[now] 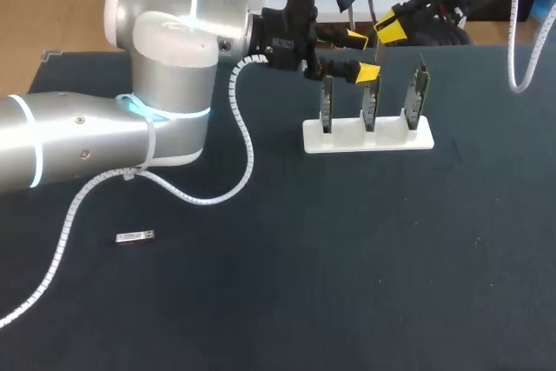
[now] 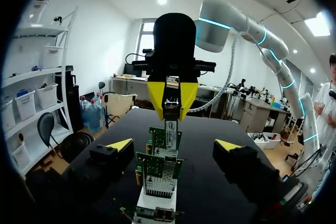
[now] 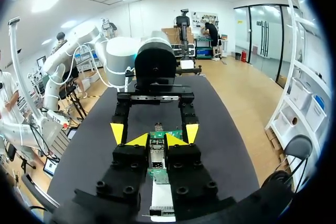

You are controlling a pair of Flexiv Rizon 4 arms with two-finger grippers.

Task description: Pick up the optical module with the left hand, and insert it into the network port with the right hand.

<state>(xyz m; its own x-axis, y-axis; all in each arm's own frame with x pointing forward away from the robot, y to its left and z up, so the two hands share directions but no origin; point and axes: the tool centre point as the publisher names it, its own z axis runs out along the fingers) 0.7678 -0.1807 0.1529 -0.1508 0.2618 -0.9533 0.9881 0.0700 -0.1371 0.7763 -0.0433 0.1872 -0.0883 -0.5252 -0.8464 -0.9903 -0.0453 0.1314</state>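
Left arm (image 1: 130,110): silver-grey rounded housings, cyan-white light rings at the joints, small screws in the forearm shell. White spiral-wrapped cable (image 1: 246,141) hangs off the wrist, strapped on with a white tie. Left claw (image 1: 359,54): black body, yellow tips. Right arm (image 2: 223,27): same silver, cyan rings. Right claw (image 3: 157,141): black blocks, bolt heads, yellow wedge tips.

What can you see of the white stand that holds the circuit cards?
The white stand is a low, plastic-looking rectangular block lying flat on the dark table. Three green network cards stand upright in its slots, in a row. Only they and the table touch it; the left hand hangs above the cards, and the right hand is closed on a small metal module at their top.
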